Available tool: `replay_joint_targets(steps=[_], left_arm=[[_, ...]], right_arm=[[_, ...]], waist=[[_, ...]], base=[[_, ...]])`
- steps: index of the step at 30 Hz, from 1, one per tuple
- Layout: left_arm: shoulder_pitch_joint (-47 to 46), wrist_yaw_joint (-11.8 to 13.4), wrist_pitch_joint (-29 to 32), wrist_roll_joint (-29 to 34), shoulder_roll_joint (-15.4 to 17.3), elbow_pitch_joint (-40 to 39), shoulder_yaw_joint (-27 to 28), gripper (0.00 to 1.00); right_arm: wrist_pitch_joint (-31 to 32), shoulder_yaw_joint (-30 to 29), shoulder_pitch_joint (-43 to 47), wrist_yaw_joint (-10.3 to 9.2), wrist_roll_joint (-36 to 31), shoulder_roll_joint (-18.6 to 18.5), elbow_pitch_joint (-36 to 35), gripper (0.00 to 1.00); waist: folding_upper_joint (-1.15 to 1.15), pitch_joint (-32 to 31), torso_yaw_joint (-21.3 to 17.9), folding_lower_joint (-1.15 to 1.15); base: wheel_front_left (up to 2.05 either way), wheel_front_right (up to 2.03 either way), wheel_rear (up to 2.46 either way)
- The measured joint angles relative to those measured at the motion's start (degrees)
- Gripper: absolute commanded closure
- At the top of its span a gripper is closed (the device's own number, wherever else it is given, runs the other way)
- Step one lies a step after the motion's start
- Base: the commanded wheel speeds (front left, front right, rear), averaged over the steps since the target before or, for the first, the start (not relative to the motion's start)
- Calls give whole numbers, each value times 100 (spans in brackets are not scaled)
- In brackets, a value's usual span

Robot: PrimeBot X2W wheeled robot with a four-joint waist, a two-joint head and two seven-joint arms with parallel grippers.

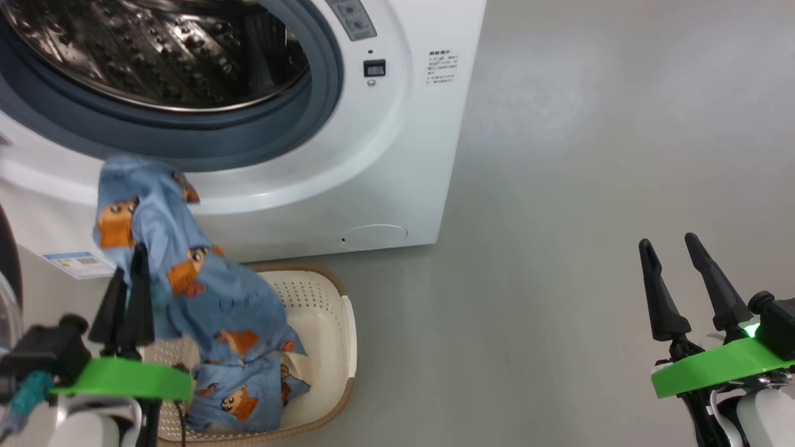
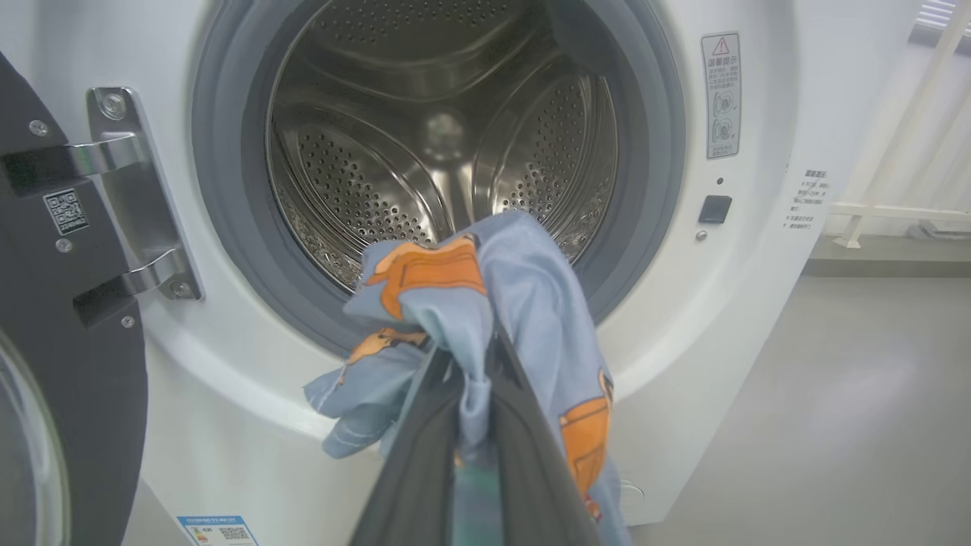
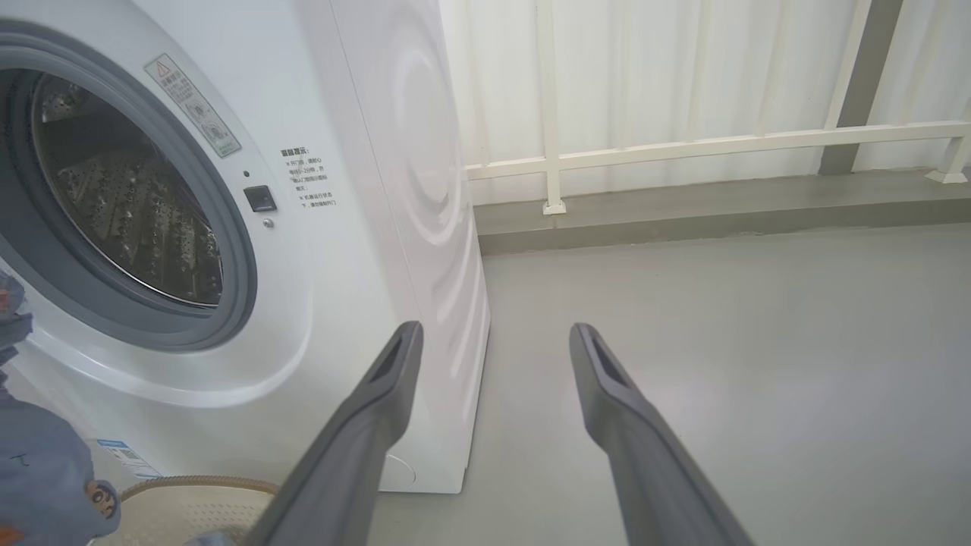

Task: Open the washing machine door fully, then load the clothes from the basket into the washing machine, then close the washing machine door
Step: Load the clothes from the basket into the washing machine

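Clamping a blue garment (image 1: 236,298), the left jaws hold it above the basket (image 1: 345,310), up by the washing machine (image 1: 385,155) mouth, ready for loading; right jaws hang apart, empty.

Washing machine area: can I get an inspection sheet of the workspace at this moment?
Surface: smooth grey floor.
Job's things: washing machine with its door open, hinges showing; nothing visible in the drum; one garment is lifted and hangs down to the basket, where more blue fabric lies.
Clutter: nothing seen.
Grippers: left gripper shut on the garment below the drum opening; right gripper open, holding nothing, off to the side over the floor.
Cables: teal-sleeved cable at the left wrist.
Surroundings: white railing before a pale wall.
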Motion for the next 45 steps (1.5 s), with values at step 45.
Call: replay_joint_targets(steps=[45], left_arm=[[-5836,-92,-21,-209,921,4778,-991,100]], right_arm=[[0,422,-1263,0,-53,535,-49,0]], waist=[[0,1908,-805,0]], base=[[0,0,0]])
